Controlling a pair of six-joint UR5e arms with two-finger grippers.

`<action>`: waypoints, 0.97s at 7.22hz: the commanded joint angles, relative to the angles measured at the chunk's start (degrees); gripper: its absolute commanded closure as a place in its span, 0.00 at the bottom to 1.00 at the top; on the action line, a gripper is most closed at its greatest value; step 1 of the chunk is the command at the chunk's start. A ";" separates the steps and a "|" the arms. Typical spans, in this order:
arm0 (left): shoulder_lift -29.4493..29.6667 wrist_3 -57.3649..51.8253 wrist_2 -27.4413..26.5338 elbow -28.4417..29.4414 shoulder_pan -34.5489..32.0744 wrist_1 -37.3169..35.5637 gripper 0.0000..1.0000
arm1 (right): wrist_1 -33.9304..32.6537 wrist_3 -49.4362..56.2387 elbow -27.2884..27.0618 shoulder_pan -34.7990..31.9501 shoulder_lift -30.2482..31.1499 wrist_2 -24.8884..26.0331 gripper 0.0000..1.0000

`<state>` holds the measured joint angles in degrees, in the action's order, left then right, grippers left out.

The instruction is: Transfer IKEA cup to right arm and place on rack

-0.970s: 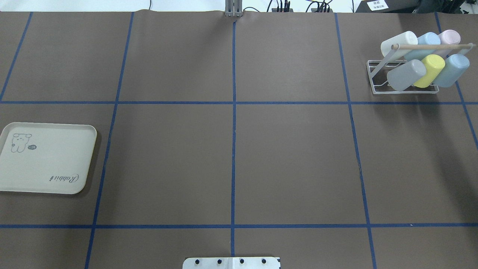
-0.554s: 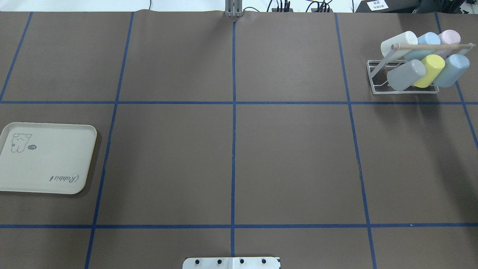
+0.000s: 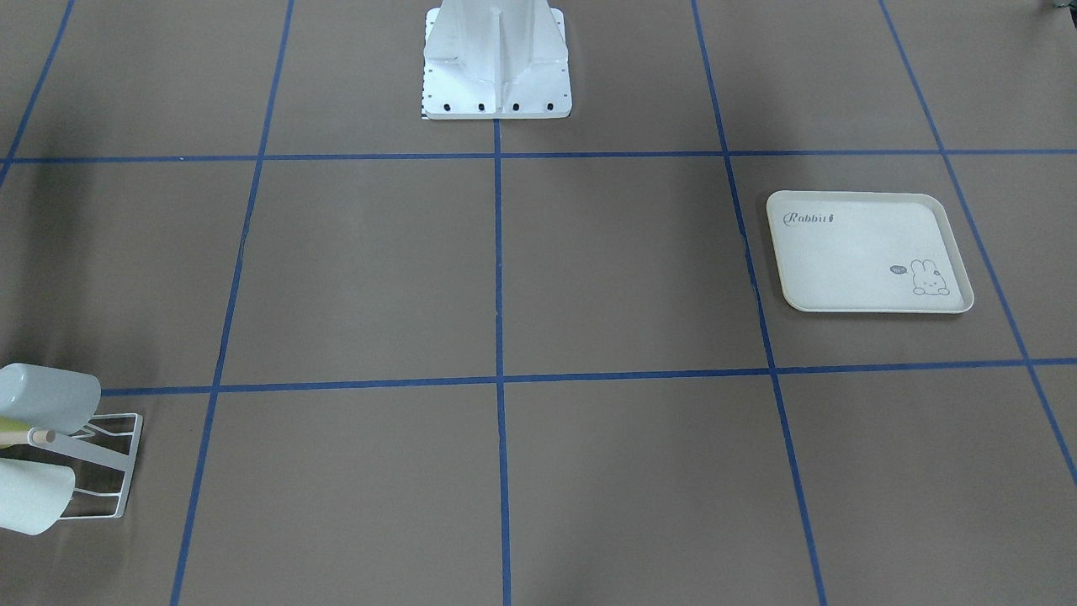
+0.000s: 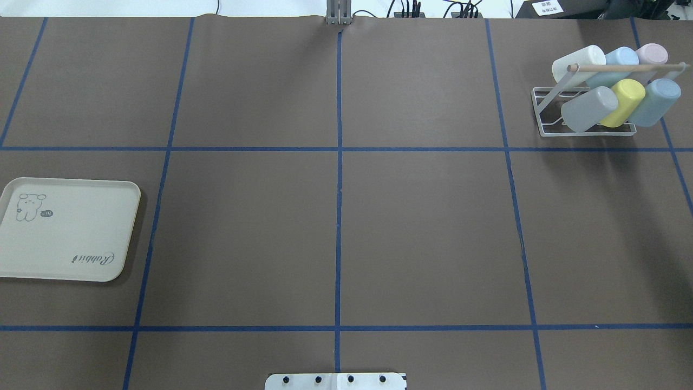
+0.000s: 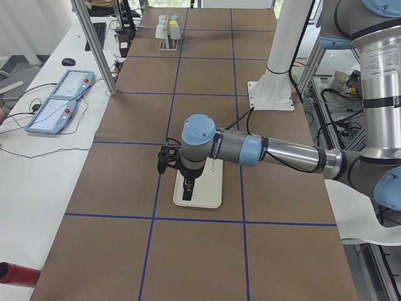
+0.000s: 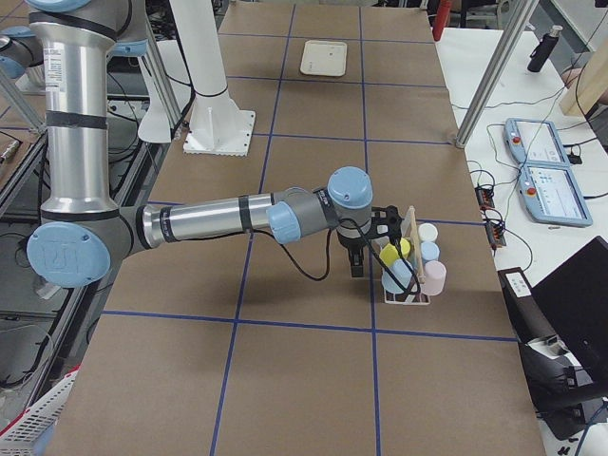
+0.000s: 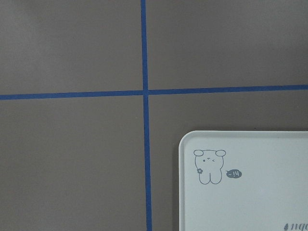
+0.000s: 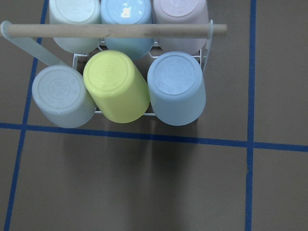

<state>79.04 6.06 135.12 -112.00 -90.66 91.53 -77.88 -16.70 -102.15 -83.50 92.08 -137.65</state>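
We record nothing moved overhead since 1 s ago. 6 cups (image 4: 622,102) on the rack (image 4: 622,68), far right corner. Right claw (image 6: 356,264) just beside rack, left claw (image 5: 188,187) over tray (image 4: 65,238); both are empty; we cannot tell if either's open or closed.

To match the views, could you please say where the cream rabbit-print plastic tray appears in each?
Front-facing: cream rabbit-print plastic tray, right of centre.
Overhead: tray at left edge.
Exterior left: tray at centre.
Exterior right: tray at top centre.
Left wrist: tray at lower right.
Right wrist: not in it.
Shared landmark: white wire rack, missing only from left wrist.
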 commanded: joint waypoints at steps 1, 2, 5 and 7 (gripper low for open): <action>0.24 0.00 3.19 0.63 0.04 0.05 0.00 | -0.25 0.27 -0.16 0.00 0.20 -0.43 0.01; 0.32 0.00 3.65 0.73 0.04 0.40 0.00 | -0.08 0.36 -0.50 0.00 0.90 -0.69 0.01; 0.67 0.00 3.66 -0.41 0.04 0.49 0.00 | 0.10 0.36 -1.91 0.00 1.17 -2.63 0.01; 0.67 0.09 3.75 -1.90 0.04 0.40 0.00 | 0.10 0.44 -2.09 -0.09 1.17 -2.45 0.01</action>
<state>79.67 6.08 138.83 -112.91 -90.62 91.99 -77.79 -16.30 -104.12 -83.51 93.24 -140.12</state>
